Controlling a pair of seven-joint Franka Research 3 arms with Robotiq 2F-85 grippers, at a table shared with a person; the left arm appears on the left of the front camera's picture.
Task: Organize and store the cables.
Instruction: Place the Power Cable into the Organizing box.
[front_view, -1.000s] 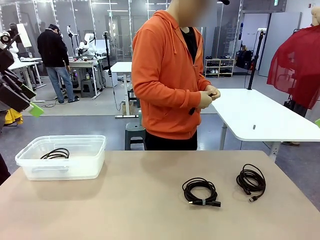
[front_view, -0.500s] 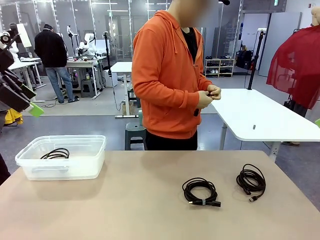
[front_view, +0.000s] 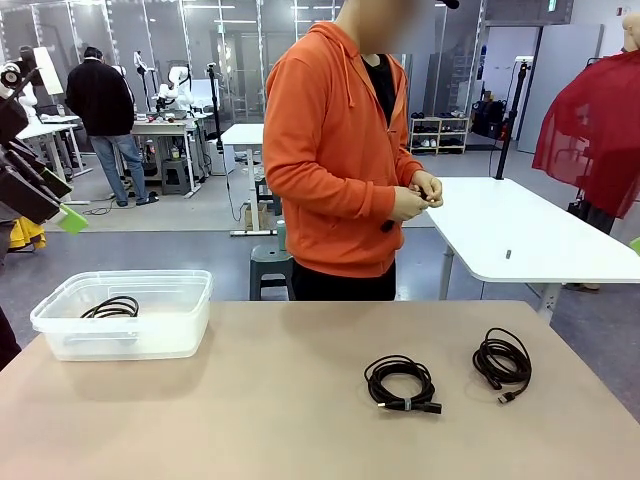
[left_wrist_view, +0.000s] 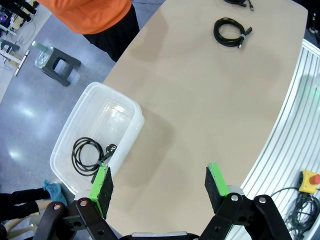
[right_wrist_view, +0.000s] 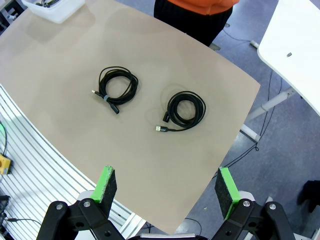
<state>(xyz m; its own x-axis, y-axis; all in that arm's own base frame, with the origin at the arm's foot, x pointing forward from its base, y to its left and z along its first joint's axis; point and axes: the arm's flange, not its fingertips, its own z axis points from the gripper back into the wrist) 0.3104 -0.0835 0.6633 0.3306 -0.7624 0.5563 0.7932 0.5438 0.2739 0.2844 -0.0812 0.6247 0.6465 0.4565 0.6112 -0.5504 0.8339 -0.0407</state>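
1. A tub (front_view: 170, 335) sits on the bench (front_view: 250, 410), far left, with the first cable (front_view: 112, 307) inside.
2. The second cable (front_view: 400, 382) lies right of centre; the third cable (front_view: 502, 361) lies to its right, apart, slightly farther back.
3. A person (front_view: 330, 150) stands behind the bench.

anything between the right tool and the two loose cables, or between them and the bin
Nothing visible. The open right tool hangs over the black coiled cable with a pale grey tie and the plain black coil beside it, clear air between. Only bare beige tabletop separates them from the clear plastic bin.
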